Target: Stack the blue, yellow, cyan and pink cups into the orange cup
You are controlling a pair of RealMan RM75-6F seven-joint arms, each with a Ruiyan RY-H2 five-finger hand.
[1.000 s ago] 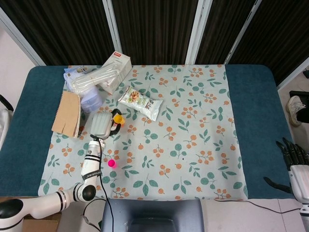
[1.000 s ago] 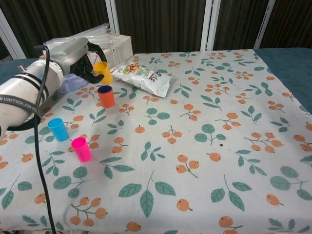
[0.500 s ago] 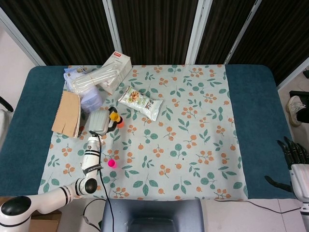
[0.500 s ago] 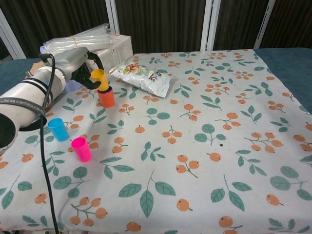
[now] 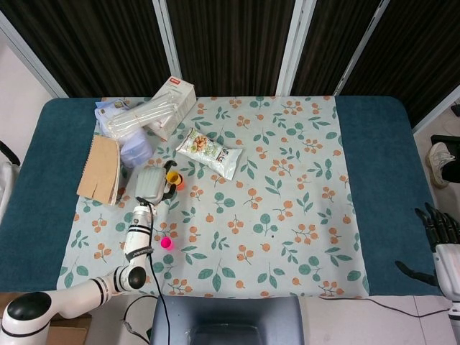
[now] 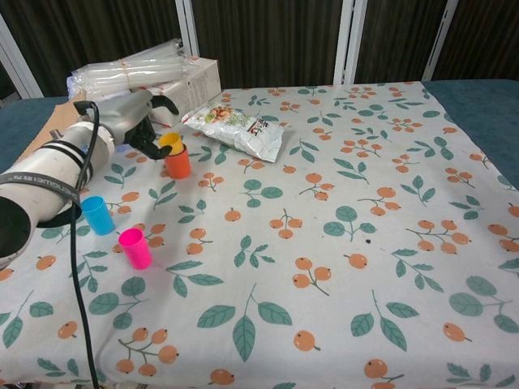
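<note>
Head view first: my left hand (image 5: 152, 185) sits over the stack site, fingers opening off the yellow cup (image 5: 173, 177), which already looks seated in the orange cup (image 5: 177, 185). The pink cup (image 5: 166, 243) shows nearer me, beside the left forearm; the cyan cup is hidden from here. My right hand (image 5: 440, 233) hangs off the table's right edge, holding nothing, though I cannot tell how its fingers lie.

Chest view: the left hand (image 6: 136, 121) is releasing the yellow cup (image 6: 170, 142) at its rim, and that cup is sunk only partly in the orange cup (image 6: 178, 163). The blue cup I cannot see; I judge it is nested underneath. The cyan cup (image 6: 97, 215) and pink cup (image 6: 135, 248) stand upright, near each other, well apart from the stack.

These cups look like light, stiff, smooth plastic, so I would pinch each near the rim; a hard squeeze could make one squirt free, and a light stack may tip when nudged.
</note>
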